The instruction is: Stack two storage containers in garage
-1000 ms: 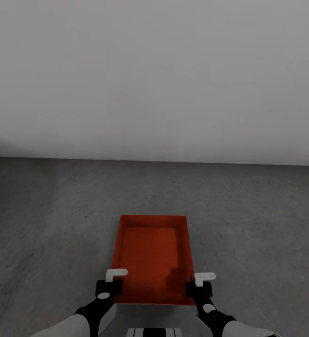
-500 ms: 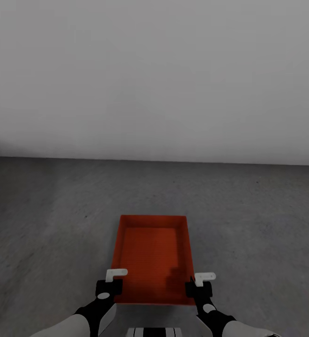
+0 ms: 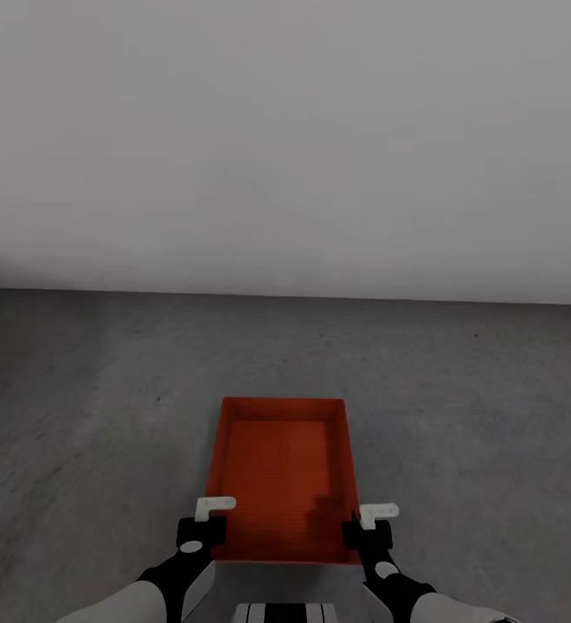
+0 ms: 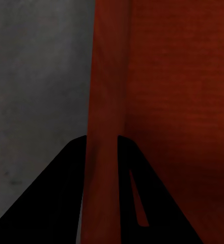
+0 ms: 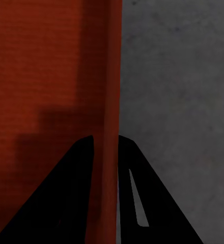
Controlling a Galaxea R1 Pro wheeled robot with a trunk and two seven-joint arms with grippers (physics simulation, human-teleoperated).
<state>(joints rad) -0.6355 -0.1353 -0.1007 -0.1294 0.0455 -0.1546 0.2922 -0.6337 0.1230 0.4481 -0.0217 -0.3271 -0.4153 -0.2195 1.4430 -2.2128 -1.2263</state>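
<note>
Since each gripper's fingers pinch a thin side wall, the storage container [image 3: 281,472] seems light, stiff, and best carried two-handed: left gripper [image 3: 206,519], right gripper [image 3: 365,523].

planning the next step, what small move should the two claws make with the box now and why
Probably lower it gently. The red-orange open-top storage box is pinched by both claws, the left claw on its left wall and the right claw on its right wall, over the dark grey concrete floor. Whether it already rests there, I cannot tell.

The near corners of the storage container [image 3: 281,472] are hidden by both grippers, and the arms are cut off by the head view's lower edge.
</note>
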